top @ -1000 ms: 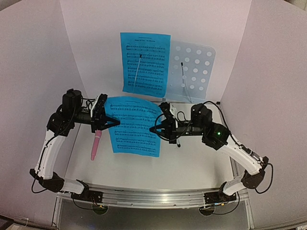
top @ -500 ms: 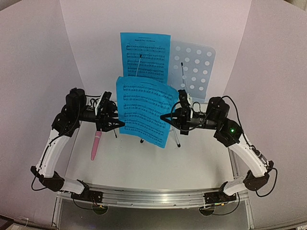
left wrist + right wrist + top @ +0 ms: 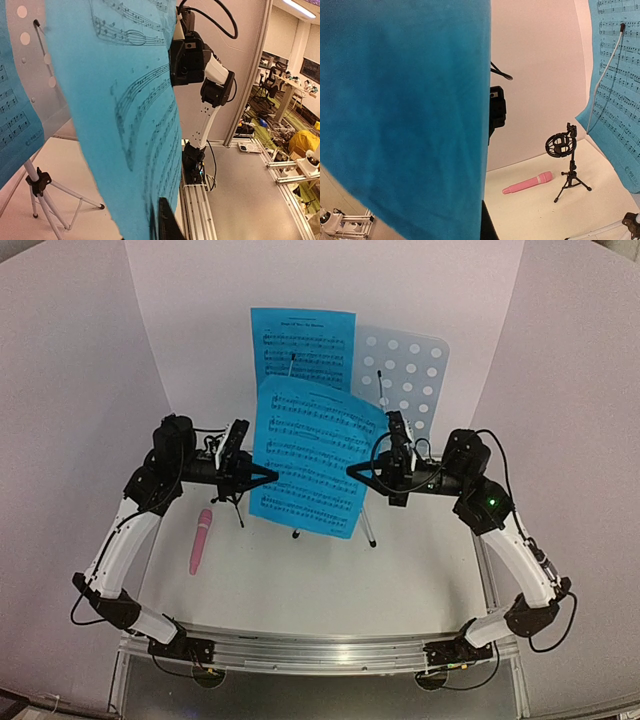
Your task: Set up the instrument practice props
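My left gripper (image 3: 262, 477) and right gripper (image 3: 357, 472) are each shut on a side edge of a blue sheet-music page (image 3: 315, 455) and hold it upright in the air in front of the pale-blue perforated music stand (image 3: 412, 375). The other blue page (image 3: 302, 340) rests on the stand's left half. The held page covers the middle of the left wrist view (image 3: 135, 125) and the left half of the right wrist view (image 3: 405, 110). The pink microphone (image 3: 200, 541) lies on the table at the left. The black tripod mic holder (image 3: 565, 150) stands beside it, empty.
The stand's silver tripod legs (image 3: 368, 525) reach the table below the held page. A thin retaining arm (image 3: 385, 390) lies across the stand's bare right half. White walls enclose the table at the back and both sides.
Both grippers have lifted the held page from low over the table to upright, and moved it back toward the stand. The microphone has not moved.
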Robot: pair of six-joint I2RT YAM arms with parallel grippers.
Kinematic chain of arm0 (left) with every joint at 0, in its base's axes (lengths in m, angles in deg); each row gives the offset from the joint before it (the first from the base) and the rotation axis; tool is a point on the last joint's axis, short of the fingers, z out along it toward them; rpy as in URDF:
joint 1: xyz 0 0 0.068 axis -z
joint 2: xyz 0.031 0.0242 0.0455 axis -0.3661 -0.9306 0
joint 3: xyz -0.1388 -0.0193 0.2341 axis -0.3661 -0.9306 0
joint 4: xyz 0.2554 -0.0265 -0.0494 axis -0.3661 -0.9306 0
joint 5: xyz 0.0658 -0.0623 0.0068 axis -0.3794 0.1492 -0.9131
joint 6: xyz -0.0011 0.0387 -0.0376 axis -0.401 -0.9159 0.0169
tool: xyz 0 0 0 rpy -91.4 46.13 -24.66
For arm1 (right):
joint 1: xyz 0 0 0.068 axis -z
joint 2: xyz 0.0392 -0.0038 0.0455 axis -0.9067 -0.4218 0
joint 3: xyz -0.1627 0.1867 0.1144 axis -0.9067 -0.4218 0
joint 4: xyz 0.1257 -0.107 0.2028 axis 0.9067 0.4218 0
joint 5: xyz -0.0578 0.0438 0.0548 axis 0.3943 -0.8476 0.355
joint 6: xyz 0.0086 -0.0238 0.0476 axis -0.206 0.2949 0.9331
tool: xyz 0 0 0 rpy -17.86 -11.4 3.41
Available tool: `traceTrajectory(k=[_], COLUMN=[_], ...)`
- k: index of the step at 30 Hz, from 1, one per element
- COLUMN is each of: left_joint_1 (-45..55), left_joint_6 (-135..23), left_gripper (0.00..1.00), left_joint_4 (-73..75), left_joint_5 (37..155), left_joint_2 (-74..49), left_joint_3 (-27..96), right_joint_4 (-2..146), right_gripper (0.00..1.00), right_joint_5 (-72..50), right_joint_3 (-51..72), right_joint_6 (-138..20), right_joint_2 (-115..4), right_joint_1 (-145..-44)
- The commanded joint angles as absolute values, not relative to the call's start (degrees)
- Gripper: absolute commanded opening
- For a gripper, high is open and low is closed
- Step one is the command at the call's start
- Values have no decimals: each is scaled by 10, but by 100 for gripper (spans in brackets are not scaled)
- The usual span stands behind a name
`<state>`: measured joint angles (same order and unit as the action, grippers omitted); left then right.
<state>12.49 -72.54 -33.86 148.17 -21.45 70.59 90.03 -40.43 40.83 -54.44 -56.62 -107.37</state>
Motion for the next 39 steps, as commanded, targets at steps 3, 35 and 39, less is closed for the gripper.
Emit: traceTrajectory(k=[3, 35, 39], left_joint_1=[143, 171, 171], left_joint_6=[-712, -487, -631], left_gripper=[0, 0, 0], left_joint_4=[-319, -282, -349], left_joint_5=[1435, 1319, 1281], left_joint_2=[-230, -312, -333], left_joint_3=[755, 882, 917], right_joint_4=[900, 899, 906], right_gripper=[0, 46, 62], right_joint_5=[-446, -11, -3], right_joint_3=[441, 538, 525], right_joint_6=[-514, -411, -427], right_joint_2=[-587, -618, -596], right_joint_1=[-1056, -1050, -1050])
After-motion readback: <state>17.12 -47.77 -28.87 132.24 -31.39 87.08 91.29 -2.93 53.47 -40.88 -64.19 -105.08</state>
